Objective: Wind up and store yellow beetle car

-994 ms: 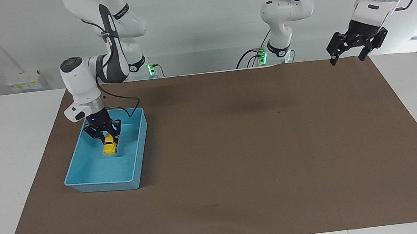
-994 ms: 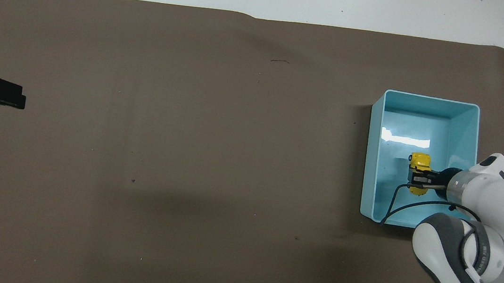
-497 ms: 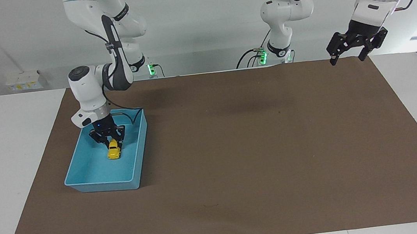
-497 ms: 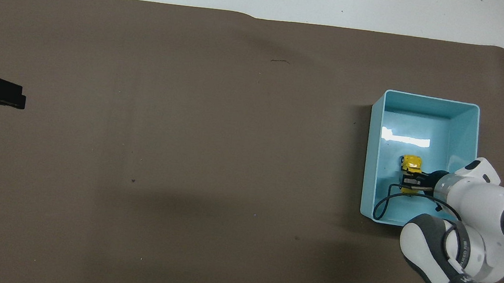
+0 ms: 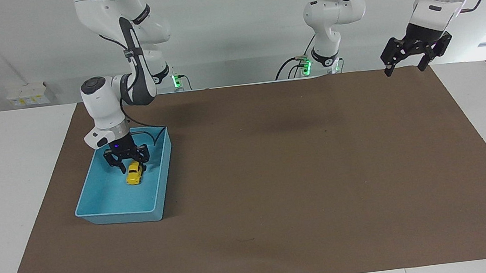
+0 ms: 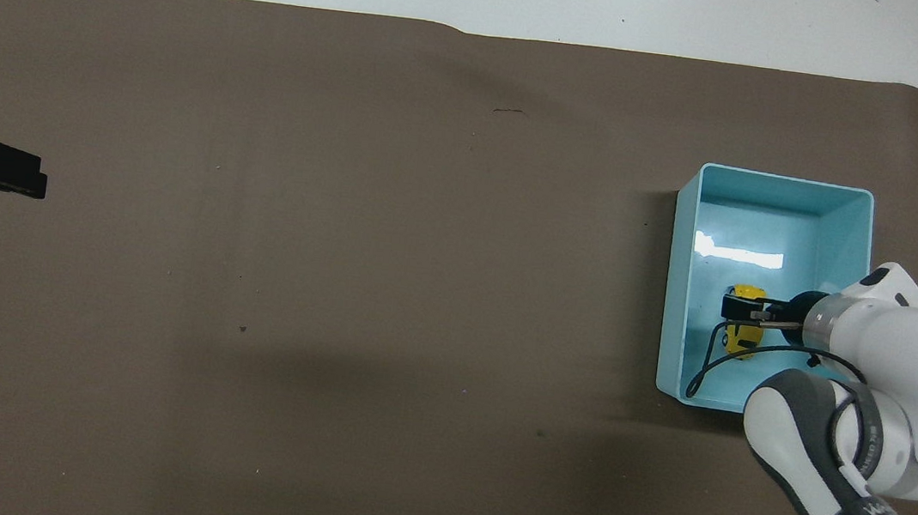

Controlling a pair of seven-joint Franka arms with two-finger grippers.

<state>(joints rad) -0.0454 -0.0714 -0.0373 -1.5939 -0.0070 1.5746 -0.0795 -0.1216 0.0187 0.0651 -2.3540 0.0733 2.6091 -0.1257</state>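
Observation:
The yellow beetle car [image 5: 134, 173] lies on the floor of the blue bin [image 5: 117, 213], in the half nearer to the robots. My right gripper [image 5: 132, 166] hangs just over the car's end nearer to the robots, with its fingers spread to either side of it. In the overhead view the right gripper [image 6: 740, 308] covers the middle of the car [image 6: 741, 341] inside the bin [image 6: 787, 182]. My left gripper [image 5: 403, 68] waits open and empty, high over the brown mat's corner at the left arm's end; it also shows in the overhead view [image 6: 35, 183].
The brown mat [image 5: 274, 174] covers most of the white table. The bin stands on it toward the right arm's end. A black cable [image 6: 710, 368] from the right wrist hangs into the bin.
The right gripper let go of the tilted car in the bin and hardly moved. Its fingers have spread and the car now lies flat. The left arm has not moved.

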